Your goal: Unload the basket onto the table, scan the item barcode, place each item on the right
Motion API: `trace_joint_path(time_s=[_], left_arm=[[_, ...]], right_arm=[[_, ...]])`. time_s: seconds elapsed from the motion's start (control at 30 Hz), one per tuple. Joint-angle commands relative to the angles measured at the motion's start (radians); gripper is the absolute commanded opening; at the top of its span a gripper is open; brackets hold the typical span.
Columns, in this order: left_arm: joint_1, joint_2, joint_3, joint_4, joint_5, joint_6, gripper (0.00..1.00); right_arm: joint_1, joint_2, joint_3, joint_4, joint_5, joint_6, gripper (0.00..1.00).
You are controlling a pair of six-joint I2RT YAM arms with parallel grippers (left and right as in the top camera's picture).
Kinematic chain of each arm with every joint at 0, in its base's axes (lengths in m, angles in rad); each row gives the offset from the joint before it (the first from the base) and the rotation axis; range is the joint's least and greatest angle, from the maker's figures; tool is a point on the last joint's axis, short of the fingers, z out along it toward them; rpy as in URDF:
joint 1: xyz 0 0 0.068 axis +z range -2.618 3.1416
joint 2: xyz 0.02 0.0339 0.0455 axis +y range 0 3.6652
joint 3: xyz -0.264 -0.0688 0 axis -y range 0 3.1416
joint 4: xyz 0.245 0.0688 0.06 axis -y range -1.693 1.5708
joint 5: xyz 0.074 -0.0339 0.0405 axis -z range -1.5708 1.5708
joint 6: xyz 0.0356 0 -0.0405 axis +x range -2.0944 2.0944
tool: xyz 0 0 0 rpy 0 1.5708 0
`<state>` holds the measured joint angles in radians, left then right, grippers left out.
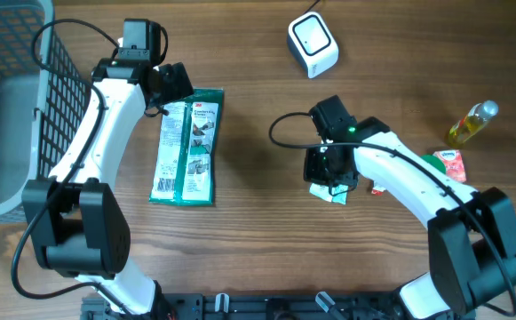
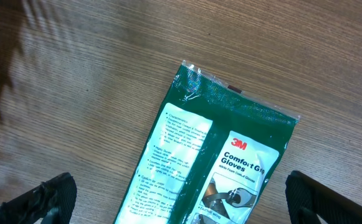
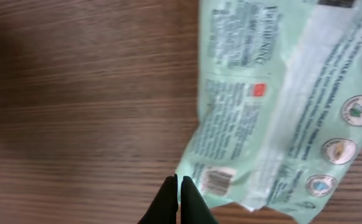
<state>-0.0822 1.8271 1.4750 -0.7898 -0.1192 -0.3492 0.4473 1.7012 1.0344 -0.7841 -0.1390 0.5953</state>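
Right gripper [image 1: 330, 175] shut at the wipes packet [image 1: 327, 194], left gripper [image 1: 174, 85] wide open.
From above, I see the wipes packet mid-table under the right gripper, below the white scanner [image 1: 313, 44]; the left gripper sits at the glove packet [image 1: 186, 147]. My left wrist view shows fingers [image 2: 50, 200] spread wide, touching nothing. My right wrist view shows fingers [image 3: 187, 202] pressed together at the packet's corner beside its barcode [image 3: 215, 180]; I cannot tell whether they pinch it.

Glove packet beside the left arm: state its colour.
The glove packet is green with white printed panels; left wrist view shows it best.
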Motion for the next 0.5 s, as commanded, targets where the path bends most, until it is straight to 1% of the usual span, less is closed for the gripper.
trace_joint_path(time_s=[0.0,0.1,0.37,0.47], left_arm=[[0.001,-0.002,0.006,0.0,-0.009,0.005,1.0],[0.001,-0.002,0.006,0.0,-0.009,0.005,1.0],[0.001,-0.002,0.006,0.0,-0.009,0.005,1.0],[0.001,-0.002,0.006,0.0,-0.009,0.005,1.0]], right_arm=[[0.001,0.019,-0.02,0.016,0.072,0.036,0.04],[0.0,0.023,-0.022,0.019,0.076,0.034,0.04],[0.0,0.024,-0.022,-0.011,0.177,0.034,0.04],[-0.003,0.024,-0.022,-0.018,0.176,0.034,0.04]])
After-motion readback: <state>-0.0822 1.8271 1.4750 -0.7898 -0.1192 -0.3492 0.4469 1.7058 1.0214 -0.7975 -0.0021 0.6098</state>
